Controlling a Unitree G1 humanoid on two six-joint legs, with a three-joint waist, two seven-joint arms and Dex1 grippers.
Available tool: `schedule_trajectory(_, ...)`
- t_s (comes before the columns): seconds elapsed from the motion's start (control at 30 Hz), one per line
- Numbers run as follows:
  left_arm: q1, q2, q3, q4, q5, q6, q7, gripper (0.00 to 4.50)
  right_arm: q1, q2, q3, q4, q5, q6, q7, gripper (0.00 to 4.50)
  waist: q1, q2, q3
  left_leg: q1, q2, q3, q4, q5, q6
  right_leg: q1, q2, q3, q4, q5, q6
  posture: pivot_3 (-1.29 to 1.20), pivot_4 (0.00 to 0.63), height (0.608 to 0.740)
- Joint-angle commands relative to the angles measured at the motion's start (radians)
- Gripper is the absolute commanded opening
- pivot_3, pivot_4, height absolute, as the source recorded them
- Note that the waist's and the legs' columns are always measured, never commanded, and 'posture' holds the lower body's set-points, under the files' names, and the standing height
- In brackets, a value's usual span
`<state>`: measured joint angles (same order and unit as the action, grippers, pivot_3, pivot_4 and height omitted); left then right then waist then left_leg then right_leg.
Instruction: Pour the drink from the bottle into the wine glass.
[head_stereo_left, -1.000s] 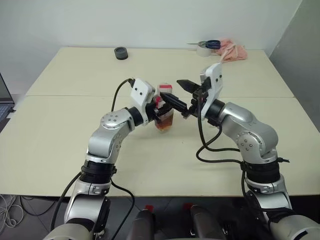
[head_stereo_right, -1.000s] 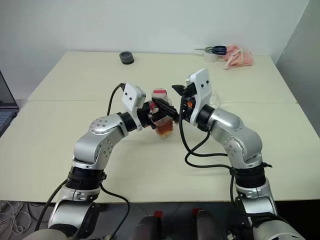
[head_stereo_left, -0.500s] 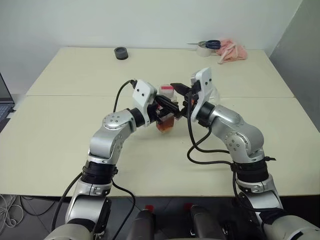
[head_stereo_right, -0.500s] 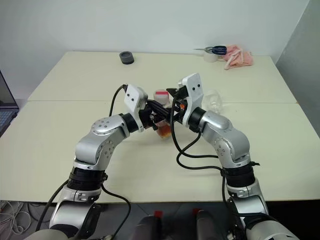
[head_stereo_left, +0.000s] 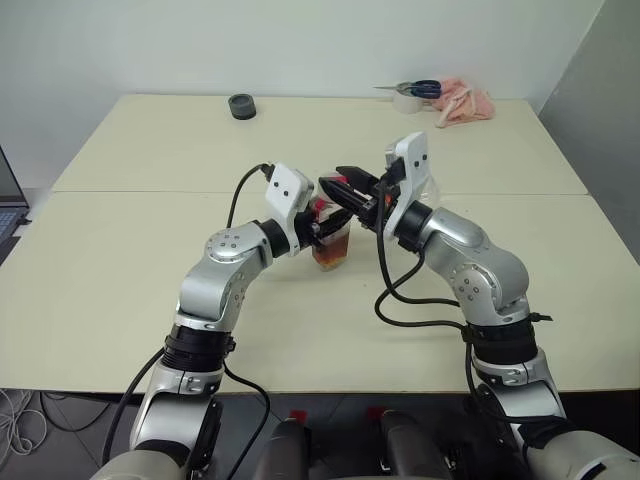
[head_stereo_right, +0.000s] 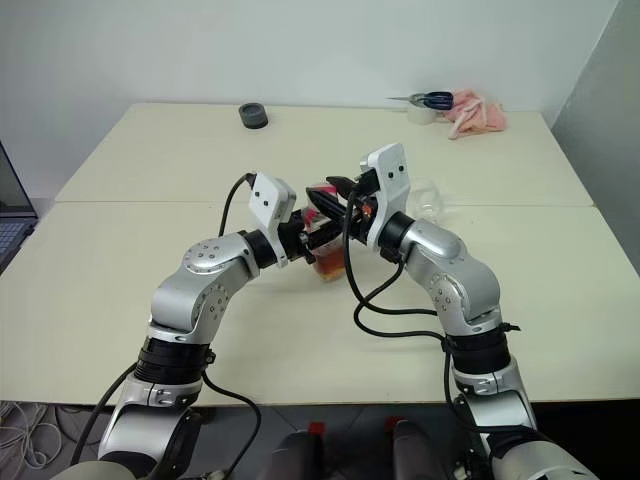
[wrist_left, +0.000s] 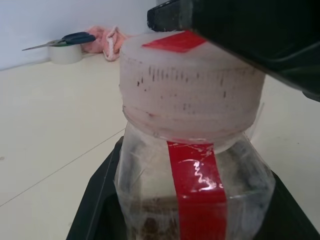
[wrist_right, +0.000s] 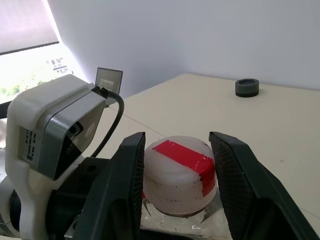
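The bottle (head_stereo_left: 332, 243) stands upright at the table's middle, clear plastic with a red label strip (wrist_left: 196, 190). Amber drink (head_stereo_left: 331, 254) fills its lower part. My left gripper (head_stereo_left: 324, 228) is shut on the bottle's body from the left. From the right, my right gripper (wrist_right: 177, 139) reaches over the top, and its two black fingers (wrist_right: 127, 180) press against both sides of the white-and-red cap (wrist_right: 180, 175). The wine glass (head_stereo_right: 430, 200) stands just behind my right wrist, partly hidden by it.
A black tape roll (head_stereo_left: 241, 105) lies at the far left of the table. Scissors on a white tape roll (head_stereo_left: 408, 95) and a pink cloth (head_stereo_left: 465, 103) sit at the far right corner. A laptop's edge (head_stereo_left: 8, 200) shows at the left.
My right gripper's fingers have closed in around the cap. The left gripper has held the bottle still.
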<state>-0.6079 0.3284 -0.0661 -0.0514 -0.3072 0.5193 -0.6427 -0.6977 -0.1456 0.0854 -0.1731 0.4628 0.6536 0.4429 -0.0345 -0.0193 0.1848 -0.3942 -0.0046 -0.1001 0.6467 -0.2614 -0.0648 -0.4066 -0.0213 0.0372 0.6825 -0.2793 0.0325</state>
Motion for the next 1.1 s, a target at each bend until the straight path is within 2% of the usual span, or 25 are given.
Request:
schedule_trajectory(0.03,-0.002,0.011,0.001,-0.088,-0.02,0.002,-0.014,1.82,-0.008,-0.01,0.013,-0.036,0.008,-0.016,0.041,1.69,0.0,0.0,0.0,0.0,0.0,0.0,0.0,0.0,0.0,0.0,0.0,0.0,0.0,0.0,0.0,0.0,0.15,0.74)
schedule_trajectory(0.13,0.02,0.057,-0.011,-0.192,-0.112,0.067,-0.125,1.82,-0.065,-0.074,0.001,-0.012,0.072,-0.003,0.202,1.69,-0.001,0.0,0.0,0.0,0.0,0.0,0.0,0.0,0.0,0.0,0.0,0.0,0.0,0.0,0.0,0.0,0.15,0.74)
schedule_trajectory(0.23,0.044,0.153,-0.016,-0.341,-0.268,0.146,-0.297,1.82,-0.148,-0.178,0.003,0.017,0.201,0.056,0.482,1.69,-0.007,0.0,0.0,0.0,0.0,0.001,0.0,-0.001,0.002,0.0,0.0,0.0,0.0,0.0,0.0,0.0,0.15,0.74)
schedule_trajectory(0.33,0.045,0.244,-0.008,-0.415,-0.384,0.216,-0.406,1.82,-0.198,-0.254,0.031,0.04,0.282,0.135,0.66,1.69,-0.01,0.0,0.0,0.0,0.0,0.0,-0.001,-0.002,0.003,0.0,0.0,-0.001,-0.001,0.0,0.0,0.0,0.15,0.74)
schedule_trajectory(0.4,0.029,0.288,0.007,-0.419,-0.437,0.252,-0.453,1.82,-0.22,-0.286,0.05,0.049,0.31,0.174,0.738,1.69,-0.013,0.0,0.0,0.001,0.0,0.0,-0.001,-0.002,0.003,0.001,0.0,-0.001,-0.001,0.0,0.0,0.0,0.15,0.74)
schedule_trajectory(0.47,0.011,0.311,0.008,-0.379,-0.406,0.223,-0.465,1.82,-0.224,-0.309,0.048,0.053,0.307,0.176,0.767,1.69,-0.013,0.0,0.0,0.002,0.0,0.0,0.0,-0.002,0.003,0.002,0.0,0.0,0.0,0.0,0.0,0.0,0.15,0.74)
schedule_trajectory(0.53,0.001,0.323,0.02,-0.325,-0.37,0.197,-0.456,1.82,-0.22,-0.331,0.019,0.06,0.304,0.18,0.752,1.69,-0.011,0.0,0.0,0.001,0.001,-0.001,0.0,-0.002,0.004,0.002,0.001,-0.002,0.0,0.0,0.0,0.0,0.15,0.74)
schedule_trajectory(0.63,0.012,0.34,0.042,-0.285,-0.331,0.165,-0.425,1.82,-0.184,-0.394,-0.047,0.038,0.324,0.207,0.717,2.32,-0.008,0.0,0.0,0.001,0.001,-0.002,0.0,-0.001,0.005,0.002,0.001,-0.002,0.0,0.0,0.001,0.0,0.15,0.74)
schedule_trajectory(0.83,0.068,0.332,0.068,-0.269,-0.27,0.118,-0.33,1.82,-0.085,-0.447,-0.151,-0.086,0.304,0.231,0.524,4.45,-0.006,0.0,0.0,0.001,0.001,0.001,-0.001,-0.001,0.005,0.0,0.0,0.001,-0.001,0.0,0.001,0.0,0.15,0.74)
schedule_trajectory(0.97,0.073,0.275,0.054,-0.244,-0.21,0.072,-0.233,1.82,-0.024,-0.375,-0.176,-0.186,0.282,0.243,0.303,4.49,-0.005,0.0,0.0,-0.001,0.0,0.001,0.0,-0.001,0.005,0.0,0.0,0.001,-0.001,0.0,0.001,0.0,0.15,0.74)
schedule_trajectory(1.1,0.054,0.181,0.04,-0.222,-0.167,0.047,-0.13,1.82,0.016,-0.236,-0.137,-0.295,0.272,0.263,0.096,4.49,-0.003,0.0,0.0,0.0,0.001,0.001,0.0,-0.001,0.005,0.0,0.0,0.001,0.0,0.001,0.001,0.0,0.15,0.74)
